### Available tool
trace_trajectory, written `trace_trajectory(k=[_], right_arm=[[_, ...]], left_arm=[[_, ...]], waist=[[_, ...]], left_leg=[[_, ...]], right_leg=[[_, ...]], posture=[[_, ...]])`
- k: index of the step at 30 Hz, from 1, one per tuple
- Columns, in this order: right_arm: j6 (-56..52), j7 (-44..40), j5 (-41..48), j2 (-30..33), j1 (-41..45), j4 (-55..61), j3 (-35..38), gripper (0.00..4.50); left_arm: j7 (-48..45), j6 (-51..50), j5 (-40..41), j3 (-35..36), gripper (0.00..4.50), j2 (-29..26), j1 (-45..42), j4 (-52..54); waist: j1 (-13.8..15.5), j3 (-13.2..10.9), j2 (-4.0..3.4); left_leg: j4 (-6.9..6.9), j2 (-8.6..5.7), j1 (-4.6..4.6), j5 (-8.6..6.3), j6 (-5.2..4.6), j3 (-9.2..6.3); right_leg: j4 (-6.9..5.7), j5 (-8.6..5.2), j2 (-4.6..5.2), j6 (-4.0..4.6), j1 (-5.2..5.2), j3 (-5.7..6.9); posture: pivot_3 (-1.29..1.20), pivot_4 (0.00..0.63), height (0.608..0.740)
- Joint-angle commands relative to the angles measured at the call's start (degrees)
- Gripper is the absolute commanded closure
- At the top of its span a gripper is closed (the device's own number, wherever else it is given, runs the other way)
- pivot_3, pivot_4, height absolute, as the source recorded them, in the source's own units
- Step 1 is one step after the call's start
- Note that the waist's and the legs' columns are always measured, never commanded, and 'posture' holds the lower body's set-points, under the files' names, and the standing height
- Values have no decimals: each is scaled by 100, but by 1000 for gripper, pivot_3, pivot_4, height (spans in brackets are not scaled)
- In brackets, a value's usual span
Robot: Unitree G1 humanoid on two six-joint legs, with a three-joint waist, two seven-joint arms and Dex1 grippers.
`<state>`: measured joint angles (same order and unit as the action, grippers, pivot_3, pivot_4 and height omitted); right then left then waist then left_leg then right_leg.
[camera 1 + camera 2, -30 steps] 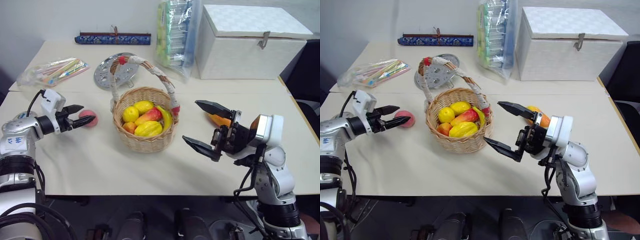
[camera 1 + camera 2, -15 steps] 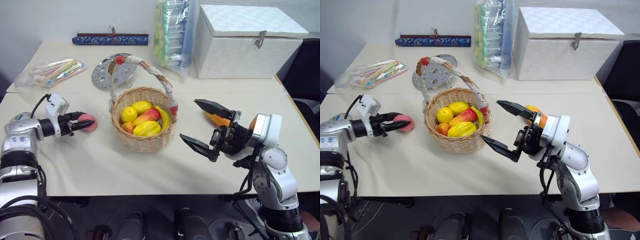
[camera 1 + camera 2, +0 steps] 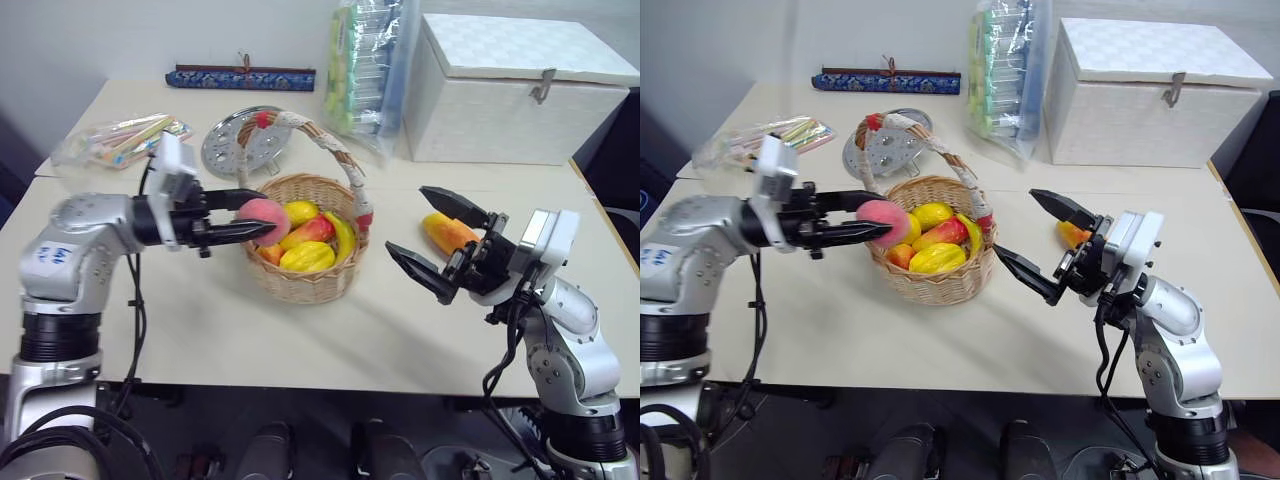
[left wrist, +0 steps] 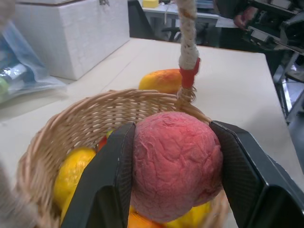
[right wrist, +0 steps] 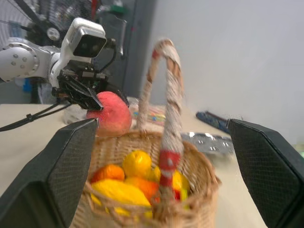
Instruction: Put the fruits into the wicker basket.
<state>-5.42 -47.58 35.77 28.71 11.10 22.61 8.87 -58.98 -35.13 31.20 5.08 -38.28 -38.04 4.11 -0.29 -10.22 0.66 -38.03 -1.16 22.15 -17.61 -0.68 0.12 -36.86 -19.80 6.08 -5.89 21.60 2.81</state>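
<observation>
left eye view: the left pincer [image 3: 243, 222] is clamped on the peach [image 3: 261, 217], its black fingers pinching the pink-red fruit from above and below. the peach hangs at the left rim of the wicker basket [image 3: 305, 283], over the edge and clear of the table [image 3: 200, 330]. the basket stands mid-table, its cloth-wrapped handle arching above a pile of yellow and red toy fruit with a banana along the right side. the mango [image 3: 449, 233] lies on the table to the right of the basket, apart from it. the right pincer [image 3: 434, 232] hovers with its fingers spread wide apart and nothing between them, the upper finger over the mango, the lower one nearer the basket. behind the basket lie a round metal steamer plate [image 3: 232, 143], a clear bag of coloured straws [image 3: 115, 139], a tall plastic-wrapped pack [image 3: 365, 62], a white lidded box [image 3: 515, 90] and a dark blue patterned case [image 3: 245, 77] along the wall.

right eye view: the same layout; the peach sits at the handle's left foot, above the basket rim.

left wrist view: the peach fills the gap between the two fingers, pressed by both. below it is the basket's open top, and past the far rim, beside the red-wrapped handle end, lies the mango.

right wrist view: the wide-apart fingers frame the basket, with the left pincer holding the peach beyond its far rim.
</observation>
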Motion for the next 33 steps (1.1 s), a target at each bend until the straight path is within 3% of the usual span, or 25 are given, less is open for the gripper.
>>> trace_trajectory(k=[1, 6, 11, 13, 18, 24, 30, 33], right_arm=[[58, -10, 3, 183, -112, -81, 382, 0], [98, -44, -183, 349, -197, -406, 494, 0], [-520, 109, -657, 1178, 612, -1668, 650, 0], [-948, -313, -458, 1506, 1109, -2161, 526, 0], [-2727, -888, -1283, 2362, 2587, -3615, -769, 0], [-2641, -1157, -2342, 1964, 4136, -5710, -1718, 0], [-2313, -1416, -3167, 1571, 4897, -7315, -2213, 0], [-2369, -1963, -3207, 1509, 5043, -7490, -2249, 693]], left_arm=[[384, 331, -289, -65, 1399, 135, 51, 81], [253, 644, -87, 57, 24, 275, 349, 237], [49, 244, 865, 1088, 24, -258, 681, 880], [4, -171, 1319, 1457, 24, -611, 825, 1127], [-224, -1010, 2161, 1992, 24, -1524, 1127, 1551], [-215, -915, 2185, 1912, 24, -1709, 1265, 1805], [-76, -837, 2178, 1808, 24, -1626, 1480, 1992], [-76, -846, 2192, 1835, 0, -1669, 1624, 2029]], waist=[[-5, 0, -1], [8, 0, 0], [-17, -7, -7], [-23, -12, -16], [-33, -14, -26], [-9, -17, -29], [-7, -17, -29], [-20, -17, -30]], left_leg=[[0, 3, -1, 0, 0, 1], [-1, 9, -5, 1, 1, 4], [-6, 9, -2, 0, 1, 5], [-5, 9, -4, 0, 1, 3], [-2, 15, -4, 1, 3, -2], [-1, 2, 2, 0, 2, -3], [7, 1, 12, 0, 3, -6], [6, -1, 17, 0, 2, -3]], right_leg=[[0, 0, -5, 0, 0, -1], [0, 0, -11, 0, 0, -5], [3, 0, -6, 0, 0, -6], [5, 0, -4, 1, 0, -5], [19, -2, -3, 4, -4, -1], [45, -2, 8, 5, -2, 0], [38, -1, 6, 4, 0, 8], [44, 0, 6, 2, 0, 8]], posture=[[0, 150, 740], [0, 150, 740], [0, 150, 740], [0, 150, 740], [0, 150, 740], [0, 150, 740], [0, 150, 740], [0, 150, 740]])
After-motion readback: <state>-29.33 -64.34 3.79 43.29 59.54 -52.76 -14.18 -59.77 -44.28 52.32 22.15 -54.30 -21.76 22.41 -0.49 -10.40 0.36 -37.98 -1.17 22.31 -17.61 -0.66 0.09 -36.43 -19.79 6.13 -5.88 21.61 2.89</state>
